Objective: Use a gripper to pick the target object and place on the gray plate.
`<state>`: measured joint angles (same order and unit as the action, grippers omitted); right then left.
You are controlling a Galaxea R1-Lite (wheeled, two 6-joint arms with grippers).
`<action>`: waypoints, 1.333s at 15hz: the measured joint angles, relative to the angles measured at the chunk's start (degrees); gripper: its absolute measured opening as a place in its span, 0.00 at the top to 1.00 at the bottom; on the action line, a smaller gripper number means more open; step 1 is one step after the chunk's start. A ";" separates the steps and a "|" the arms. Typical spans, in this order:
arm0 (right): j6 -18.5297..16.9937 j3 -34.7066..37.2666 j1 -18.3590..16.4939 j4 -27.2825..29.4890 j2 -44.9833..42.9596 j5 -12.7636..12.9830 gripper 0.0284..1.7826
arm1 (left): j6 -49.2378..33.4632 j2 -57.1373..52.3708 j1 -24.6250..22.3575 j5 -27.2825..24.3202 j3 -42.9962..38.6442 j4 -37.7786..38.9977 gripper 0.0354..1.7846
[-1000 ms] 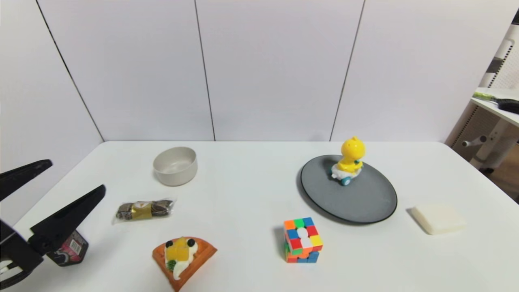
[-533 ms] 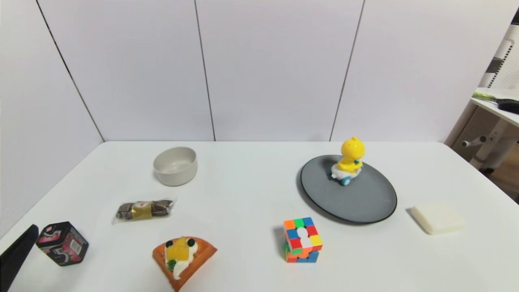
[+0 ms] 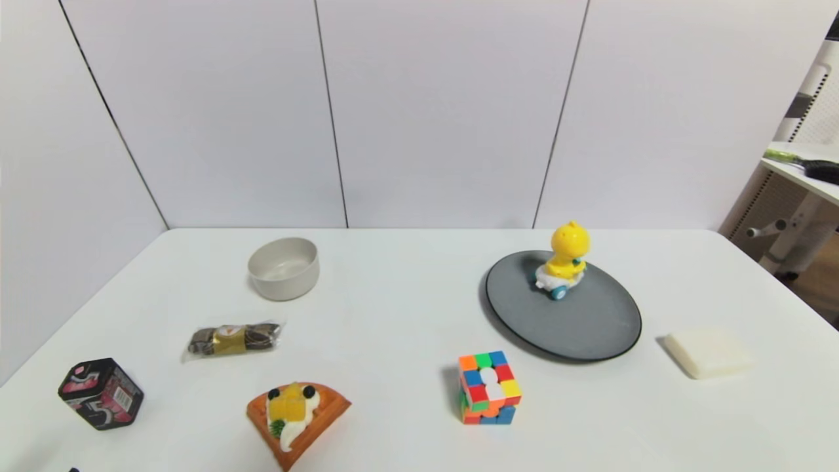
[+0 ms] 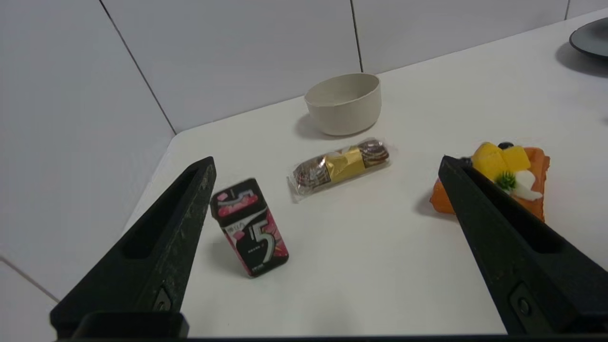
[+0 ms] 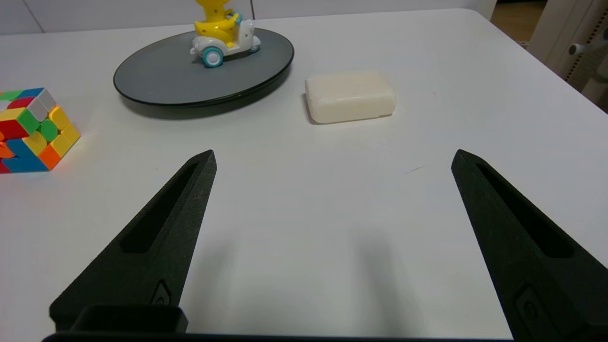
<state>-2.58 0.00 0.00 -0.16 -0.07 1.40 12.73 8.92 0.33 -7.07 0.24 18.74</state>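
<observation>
The yellow duck toy point(image 3: 564, 260) with white base and blue wheels stands upright on the far part of the gray plate point(image 3: 577, 321) at the right of the table; it also shows in the right wrist view point(image 5: 221, 29) on the plate point(image 5: 171, 78). My left gripper point(image 4: 327, 164) is open and empty, well above the table's near left corner, next to a black gum box point(image 4: 249, 226). My right gripper point(image 5: 332, 156) is open and empty above bare table, nearer me than the plate. Neither gripper shows in the head view.
A beige bowl point(image 3: 283, 267), a wrapped snack point(image 3: 233, 339), an orange waffle wedge point(image 3: 296, 419), a puzzle cube point(image 3: 489, 388) and a white soap-like block point(image 3: 708, 353) lie on the white table. The gum box point(image 3: 100, 393) stands at the near left.
My left gripper has drawn back toward me and dropped out of the head view at the near left. The duck, the plate and the other objects have not moved.
</observation>
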 joint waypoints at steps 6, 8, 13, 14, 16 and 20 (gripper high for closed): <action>-0.02 0.00 0.00 0.00 0.00 0.00 0.04 | -2.45 -8.35 -0.40 3.52 -0.24 -18.12 0.06; -0.02 0.00 0.00 0.00 0.00 -0.02 0.04 | -3.96 -8.85 -0.40 3.91 -0.24 -18.76 0.06; -0.02 0.00 0.00 0.00 0.00 -0.02 0.04 | -7.96 -9.06 -0.40 4.16 -0.24 -18.83 0.06; 0.00 0.00 0.00 0.00 0.00 -0.02 0.04 | -9.67 -9.06 -0.40 5.18 -0.24 -18.79 0.06; -0.05 0.00 0.00 0.00 0.00 0.00 0.04 | -12.68 -9.06 -0.40 7.20 -0.24 -18.69 0.06; -0.05 0.00 0.00 0.00 0.00 0.00 0.04 | -14.20 -9.06 -0.40 7.59 -0.24 -18.49 0.06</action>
<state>-2.63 0.00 0.00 -0.16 -0.07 1.40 -1.48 -0.13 -0.07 0.52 0.00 0.24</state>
